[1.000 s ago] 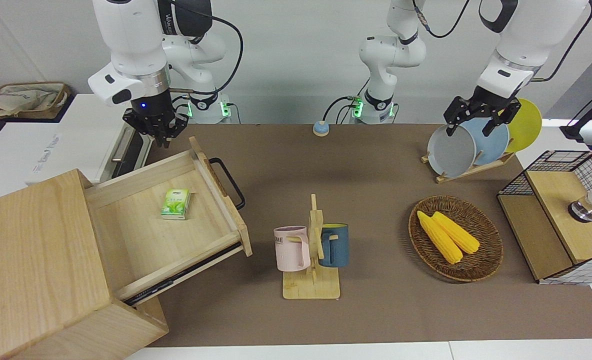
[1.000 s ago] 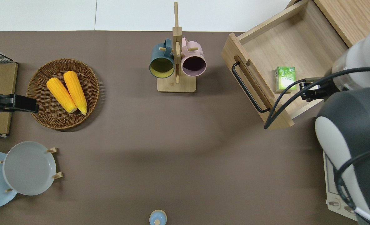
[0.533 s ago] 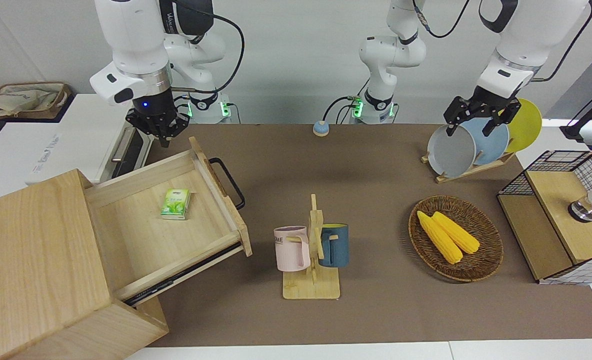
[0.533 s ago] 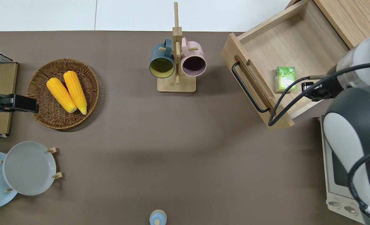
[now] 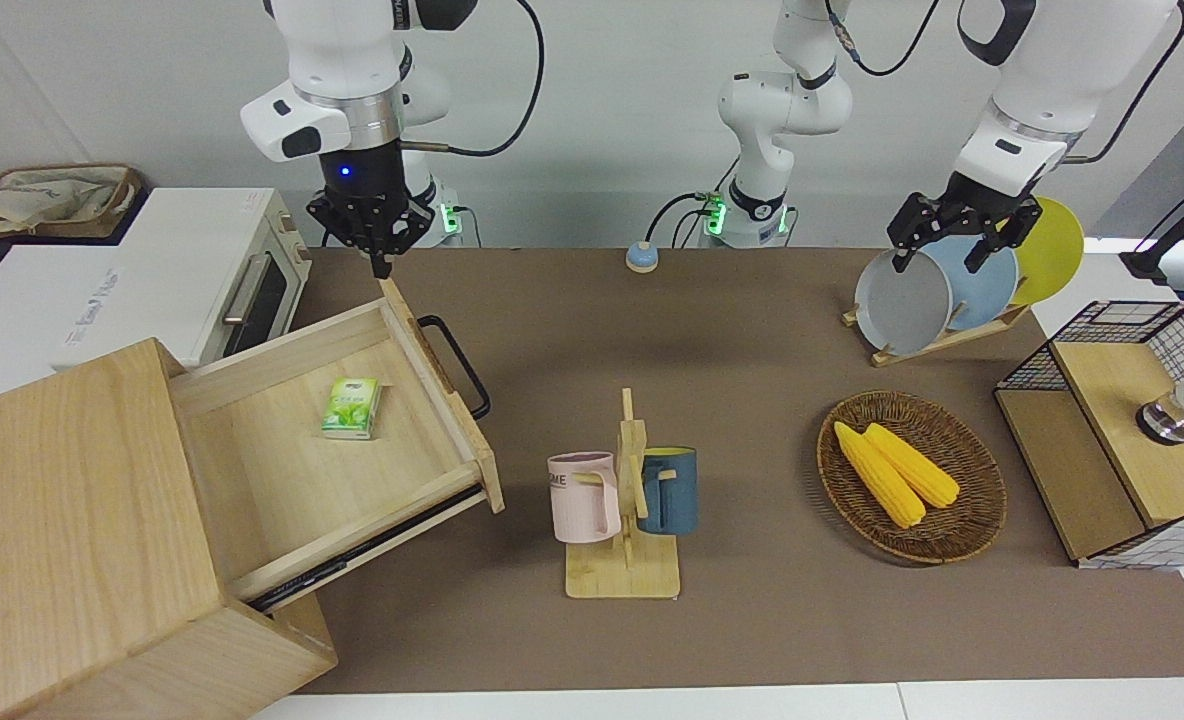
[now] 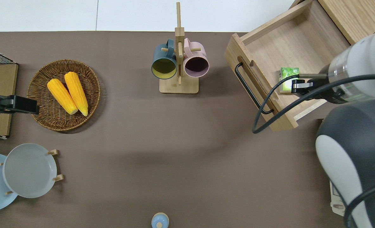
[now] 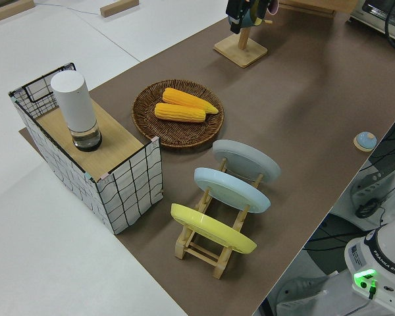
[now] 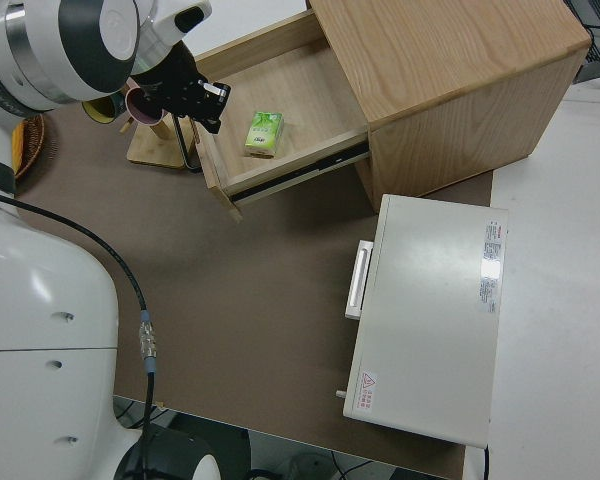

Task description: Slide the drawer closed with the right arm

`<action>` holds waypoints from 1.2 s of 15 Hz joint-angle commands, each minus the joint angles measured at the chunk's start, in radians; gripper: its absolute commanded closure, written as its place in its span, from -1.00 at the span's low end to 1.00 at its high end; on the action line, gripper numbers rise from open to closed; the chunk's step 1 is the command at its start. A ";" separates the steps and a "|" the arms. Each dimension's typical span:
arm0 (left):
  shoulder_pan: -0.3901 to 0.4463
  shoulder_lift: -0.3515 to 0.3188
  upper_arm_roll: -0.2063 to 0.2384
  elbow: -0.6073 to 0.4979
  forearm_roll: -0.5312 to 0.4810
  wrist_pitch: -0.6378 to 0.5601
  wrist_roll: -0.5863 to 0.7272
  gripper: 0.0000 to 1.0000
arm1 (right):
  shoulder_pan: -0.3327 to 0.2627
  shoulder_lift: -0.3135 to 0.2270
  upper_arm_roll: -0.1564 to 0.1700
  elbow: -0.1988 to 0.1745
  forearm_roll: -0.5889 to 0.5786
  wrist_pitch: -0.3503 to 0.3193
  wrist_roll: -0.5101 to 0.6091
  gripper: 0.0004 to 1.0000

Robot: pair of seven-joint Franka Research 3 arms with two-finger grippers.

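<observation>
The pale-wood drawer [image 5: 282,480] stands pulled wide open from its cabinet [image 5: 62,520], with its black bar handle [image 5: 460,368] facing the middle of the table. A small green box [image 5: 351,408] lies in it. My right gripper [image 5: 381,262], with its blue light on, hangs fingers down and shut, just above the end of the drawer's front panel nearer to the robots. It touches nothing. The right side view shows the gripper [image 8: 202,108] by the handle and the drawer [image 8: 300,100]. The overhead view shows the drawer [image 6: 308,41] with the arm over it. My left gripper [image 5: 955,245] is parked.
A white toaster oven [image 5: 152,270] stands beside the cabinet, nearer to the robots. A mug rack [image 5: 624,500] stands mid-table. A basket with corn [image 5: 962,530], a plate rack [image 5: 937,340] and a wire-mesh box [image 5: 1122,430] are toward the left arm's end. A blue bell [image 5: 640,257] sits near the robots.
My right gripper has risen and swung from beside the toaster oven toward the table's middle, ending over the drawer front's near end. The drawer has not moved.
</observation>
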 commanded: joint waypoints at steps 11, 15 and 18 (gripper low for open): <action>-0.017 0.013 0.017 0.020 0.012 0.000 0.007 -0.99 | 0.091 0.109 0.033 -0.012 0.030 0.117 0.564 1.00; -0.017 0.013 0.017 0.020 0.012 0.000 0.007 -1.00 | 0.089 0.151 0.034 -0.013 0.086 0.131 0.689 1.00; -0.017 0.013 0.017 0.020 0.012 0.000 0.007 -1.00 | 0.089 0.185 0.034 -0.016 0.089 0.146 0.761 1.00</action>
